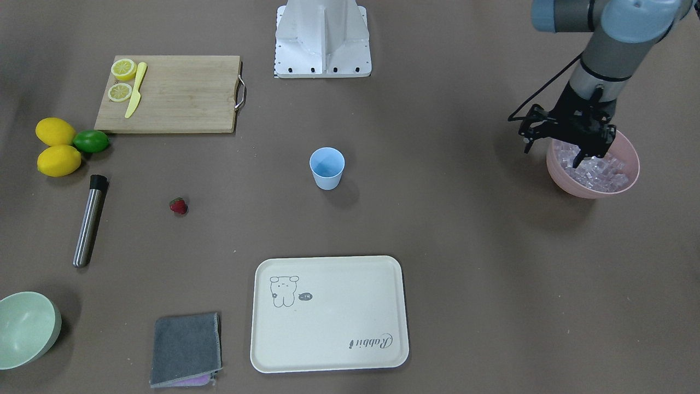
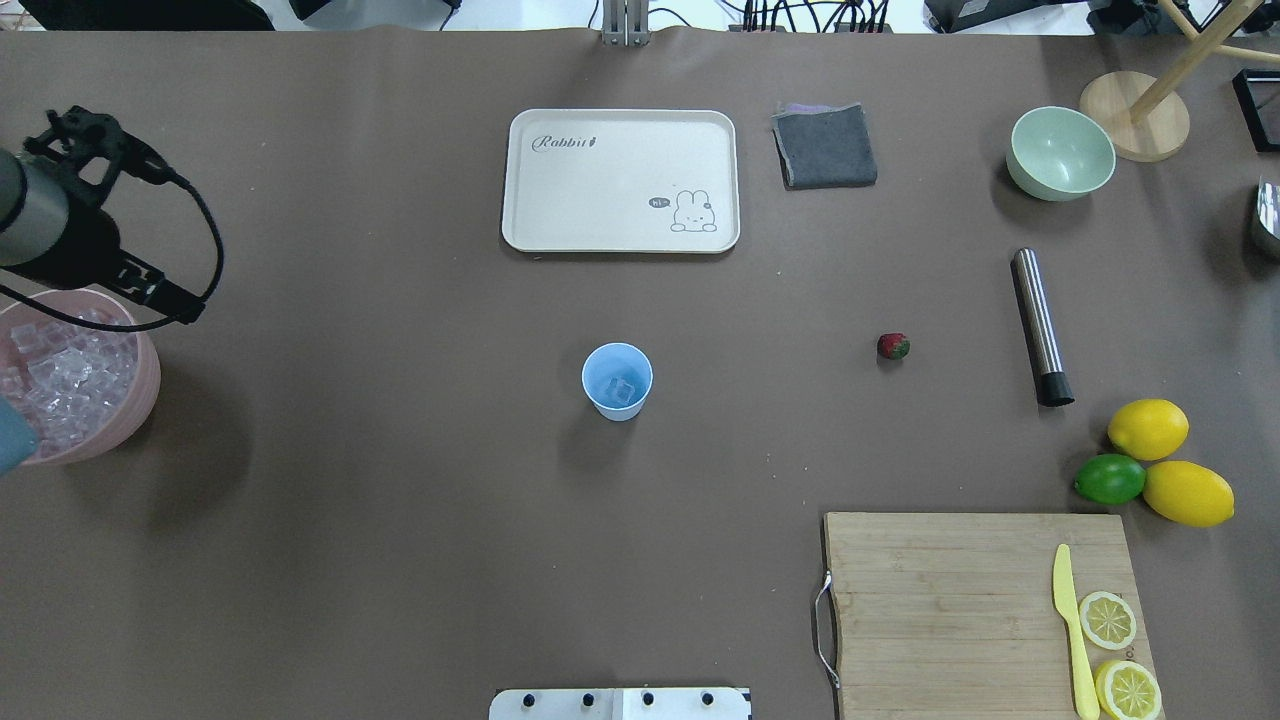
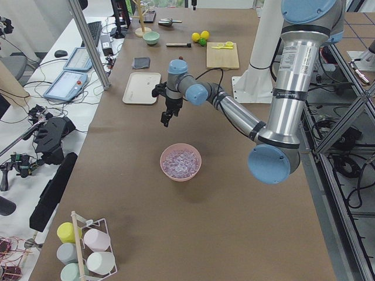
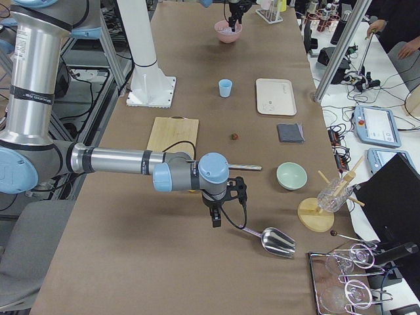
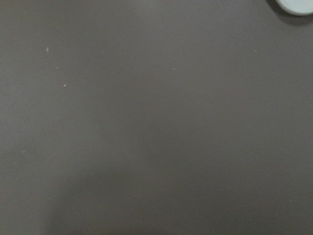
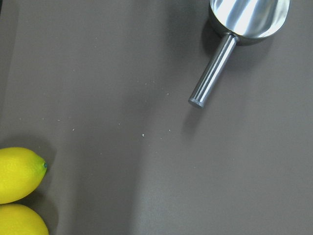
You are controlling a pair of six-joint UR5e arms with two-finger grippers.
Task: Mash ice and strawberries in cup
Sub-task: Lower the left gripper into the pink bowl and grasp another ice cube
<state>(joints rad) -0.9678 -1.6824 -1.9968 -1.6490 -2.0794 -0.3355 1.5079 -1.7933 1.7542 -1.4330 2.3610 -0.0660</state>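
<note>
Locate the cup (image 2: 617, 380) first: it stands upright near the middle of the table (image 2: 400, 500), well apart from everything else, and the overhead view shows ice (image 2: 625, 388) lying in its bottom. You will find most of the ice heaped in the pink bowl (image 1: 629, 183) at the robot's left end of the table. The left gripper (image 1: 578, 158) hangs above that bowl, near its rim; the left side view shows it raised clear of the cubes. Its jaws are apart. The strawberry (image 1: 178, 206) lies on the bare table between the cup and the steel muddler (image 1: 90, 220), touching neither. The right gripper (image 4: 216, 220) hangs well above the table at the robot's right end, just beside the handle of a metal scoop (image 6: 244, 19). It shows only in the right side view, and its jaws stand open.
</note>
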